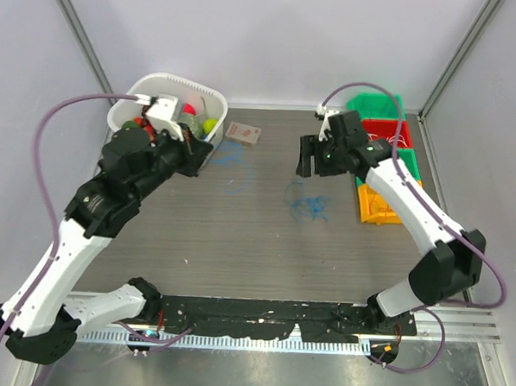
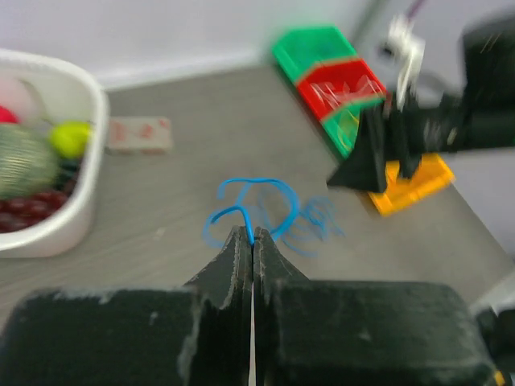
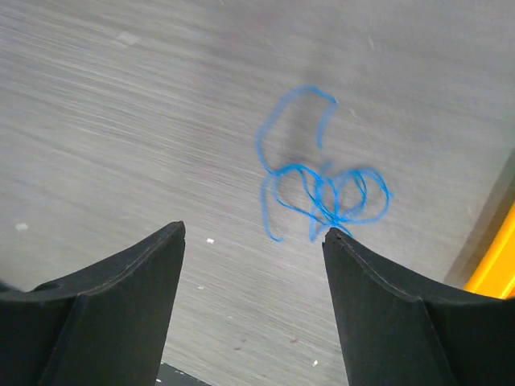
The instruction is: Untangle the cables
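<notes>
A thin blue cable (image 2: pixel 269 190) loops up from the table into my left gripper (image 2: pixel 253 235), which is shut on one end of it. It shows faintly in the top view (image 1: pixel 230 157), just right of my left gripper (image 1: pixel 205 153). A second blue cable tangle (image 3: pixel 322 191) lies flat on the table, also seen in the top view (image 1: pixel 308 205) and blurred in the left wrist view (image 2: pixel 322 219). My right gripper (image 3: pixel 253 233) is open and empty above the table, the tangle just beyond its right fingertip. In the top view it (image 1: pixel 304 167) hovers behind that tangle. No yellow, white or red-orange cables show.
A white basket (image 1: pixel 214 96) holding a green ball and red items stands at the back left, beside my left gripper. A small pink box (image 1: pixel 243 133) lies to its right. Green (image 1: pixel 375 104), red (image 1: pixel 405 131) and yellow (image 1: pixel 371 208) bins line the right edge.
</notes>
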You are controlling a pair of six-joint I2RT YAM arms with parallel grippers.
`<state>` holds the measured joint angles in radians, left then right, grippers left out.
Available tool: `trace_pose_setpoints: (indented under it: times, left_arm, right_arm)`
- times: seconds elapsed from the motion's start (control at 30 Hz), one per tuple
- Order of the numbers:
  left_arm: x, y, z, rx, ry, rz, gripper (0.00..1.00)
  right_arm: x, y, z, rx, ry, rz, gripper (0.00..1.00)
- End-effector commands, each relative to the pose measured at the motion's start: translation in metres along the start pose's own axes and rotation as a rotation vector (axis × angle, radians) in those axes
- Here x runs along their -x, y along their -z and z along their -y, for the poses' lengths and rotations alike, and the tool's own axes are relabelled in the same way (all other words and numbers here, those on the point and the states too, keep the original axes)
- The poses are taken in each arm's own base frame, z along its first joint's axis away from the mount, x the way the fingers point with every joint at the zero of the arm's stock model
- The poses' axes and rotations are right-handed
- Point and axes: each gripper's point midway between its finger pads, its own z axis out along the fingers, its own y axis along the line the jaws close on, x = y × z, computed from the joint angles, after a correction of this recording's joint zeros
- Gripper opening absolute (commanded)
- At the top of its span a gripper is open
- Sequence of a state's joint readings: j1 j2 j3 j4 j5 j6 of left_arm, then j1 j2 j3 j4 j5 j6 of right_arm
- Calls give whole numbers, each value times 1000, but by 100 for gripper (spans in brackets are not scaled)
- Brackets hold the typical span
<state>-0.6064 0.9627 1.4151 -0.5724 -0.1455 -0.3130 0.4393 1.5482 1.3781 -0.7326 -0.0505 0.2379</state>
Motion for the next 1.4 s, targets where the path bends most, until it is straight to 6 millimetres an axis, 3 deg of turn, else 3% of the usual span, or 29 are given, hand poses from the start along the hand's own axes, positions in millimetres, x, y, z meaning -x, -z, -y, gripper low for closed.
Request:
trace_pose_setpoints:
  times: [0.0,0.07,0.13,0.23,0.3,0.47,0.6,0.83,0.9,1.0,1.07,1.1,1.13,1.17,1.23,1.27,1.3,1.37]
  left_arm:
    - [-30,-5,56,-326,23,-128,0]
    - [-42,-6,73,-427,33,-175,0]
    - [-53,-7,88,-522,54,-214,0]
    - [-62,-8,106,-638,89,-259,0]
    - [-63,-9,115,-694,103,-275,0]
    - [-64,-15,127,-763,130,-308,0]
    - [-61,-15,136,-815,158,-309,0]
    - [-54,-22,141,-824,212,-306,0]
    - [-52,-23,143,-833,229,-303,0]
    - [-50,-25,144,-834,236,-297,0]
    - [-49,-27,144,-828,237,-295,0]
    - [-49,-29,143,-816,236,-293,0]
    - [-48,-30,142,-809,232,-288,0]
    - [-47,-31,141,-800,230,-282,0]
    - [-42,-36,136,-749,229,-257,0]
    - [-42,-42,129,-690,229,-243,6]
    - [-40,-50,117,-607,227,-219,32]
    - [-34,-52,103,-521,204,-166,69]
  right_arm:
    - [43,104,-74,405,220,188,76]
    - [41,139,-98,558,280,224,77]
    - [36,166,-110,639,315,250,77]
    - [29,193,-135,829,336,250,79]
    - [26,199,-150,944,317,233,79]
    - [9,182,-170,994,330,198,79]
    - [-2,165,-171,993,334,175,79]
    - [-1,151,-165,896,333,220,74]
    - [0,148,-167,890,315,231,68]
    - [2,147,-172,908,279,246,47]
    - [3,146,-174,915,269,257,31]
    - [3,144,-172,905,262,259,15]
    - [4,143,-172,899,258,264,5]
    - [4,141,-170,884,254,268,1]
    - [6,141,-170,884,250,281,1]
    - [7,138,-170,878,240,279,1]
    - [12,134,-167,843,223,293,1]
    - [21,126,-160,787,188,312,1]
